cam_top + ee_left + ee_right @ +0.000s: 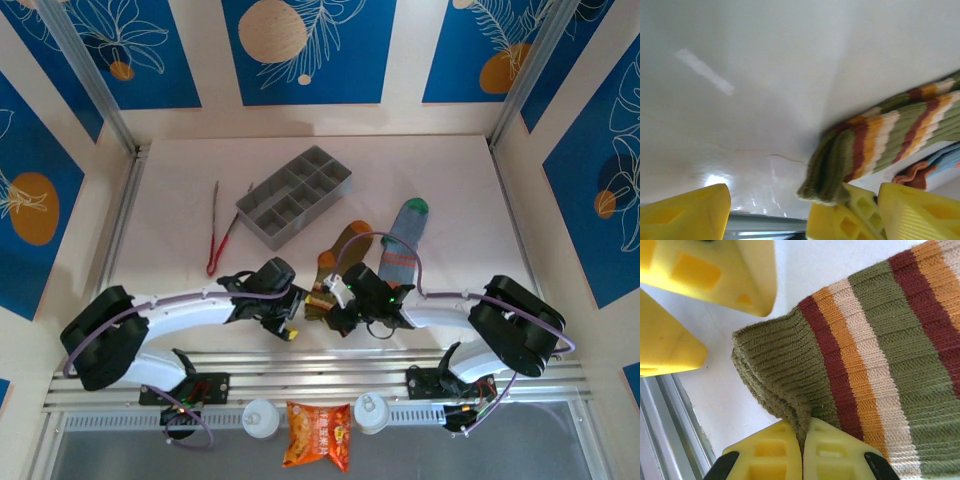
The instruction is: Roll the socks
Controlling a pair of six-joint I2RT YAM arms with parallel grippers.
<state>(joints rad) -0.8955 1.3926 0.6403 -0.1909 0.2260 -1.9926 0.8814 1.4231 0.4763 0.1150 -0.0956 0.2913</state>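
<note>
The olive-brown sock lies mid-table, its orange toe pointing away and its striped cuff end near the front edge. My right gripper is shut on the cuff's edge, the olive rib pinched between its yellow fingers. It also appears from above as the right gripper. My left gripper is open; its fingers stand just left of the cuff. From above the left gripper faces the right one. The grey-blue sock lies flat beside the olive one, green toe far, orange cuff near.
A grey compartment tray stands behind the socks, with red tongs to its left. An aluminium rail runs along the front edge just below the grippers, and a snack packet lies beyond it.
</note>
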